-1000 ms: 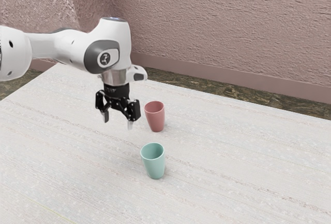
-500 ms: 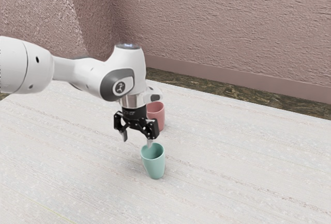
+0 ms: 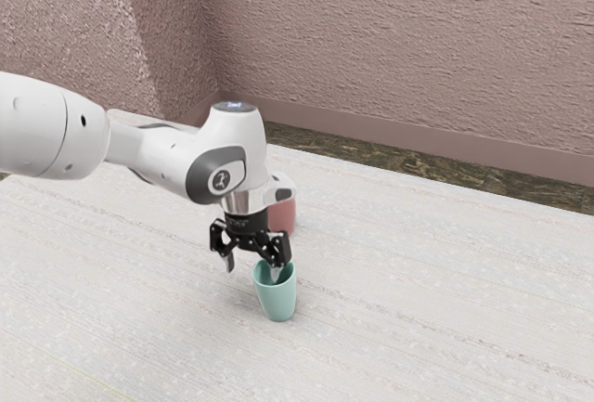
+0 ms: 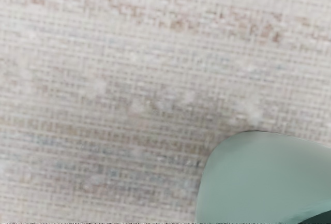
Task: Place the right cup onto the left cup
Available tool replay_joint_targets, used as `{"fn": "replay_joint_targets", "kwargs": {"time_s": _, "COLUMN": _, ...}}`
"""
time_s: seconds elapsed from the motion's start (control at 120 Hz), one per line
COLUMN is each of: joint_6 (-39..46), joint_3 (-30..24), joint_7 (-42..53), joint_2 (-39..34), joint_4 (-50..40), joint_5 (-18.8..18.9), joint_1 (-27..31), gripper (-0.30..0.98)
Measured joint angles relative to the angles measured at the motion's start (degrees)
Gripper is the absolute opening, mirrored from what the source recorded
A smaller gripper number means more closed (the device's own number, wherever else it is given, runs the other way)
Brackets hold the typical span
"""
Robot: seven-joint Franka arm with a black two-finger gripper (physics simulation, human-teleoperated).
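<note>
Upright on the pale, streaked table (image 3: 418,318) stands the tapered teal cup (image 3: 278,302), probably light, stiff and rather slippery; pinching its wall near the rim looks soundest. Over its mouth reaches one finger of the black two-finger gripper (image 3: 252,271), spread wide, gripping nothing. Beyond, the white arm (image 3: 169,151) partly hides the dull-red cup (image 3: 285,217).

teal cup (image 3: 278,302) blocking under the tool (image 3: 252,275), pink cup (image 3: 286,217) behind, open tabletop (image 3: 427,300) around
</note>
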Motion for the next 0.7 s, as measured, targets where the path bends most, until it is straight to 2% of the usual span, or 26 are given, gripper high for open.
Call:
{"fn": "replay_joint_targets", "kwargs": {"time_s": 0.067, "joint_6": 0.2, "joint_3": 0.1, "joint_7": -0.2, "joint_2": 0.0, "joint_4": -0.2, "joint_5": 0.3, "joint_1": 0.0, "gripper": 0.64}}
{"fn": "replay_joint_targets", "kwargs": {"time_s": 0.242, "joint_6": 0.4, "joint_3": 0.0, "joint_7": -0.5, "joint_2": -0.1, "joint_4": -0.1, "joint_5": 0.9, "joint_1": -0.4, "gripper": 0.25}}
{"fn": "replay_joint_targets", "kwargs": {"time_s": 0.35, "joint_6": 0.5, "joint_3": -0.8, "joint_7": -0.7, "joint_2": -0.2, "joint_4": -0.1, "joint_5": 1.1, "joint_1": -0.6, "gripper": 0.08}}
{"fn": "replay_joint_targets", "kwargs": {"time_s": 0.5, "joint_6": 0.5, "joint_3": -1.8, "joint_7": -1.0, "joint_2": -0.2, "joint_4": 0.2, "joint_5": 1.2, "joint_1": -0.6, "gripper": -0.02}}
{"fn": "replay_joint_targets", "kwargs": {"time_s": 0.7, "joint_6": 0.6, "joint_3": -1.9, "joint_7": -1.3, "joint_2": -0.3, "joint_4": 0.3, "joint_5": 1.4, "joint_1": -0.6, "gripper": -0.07}}
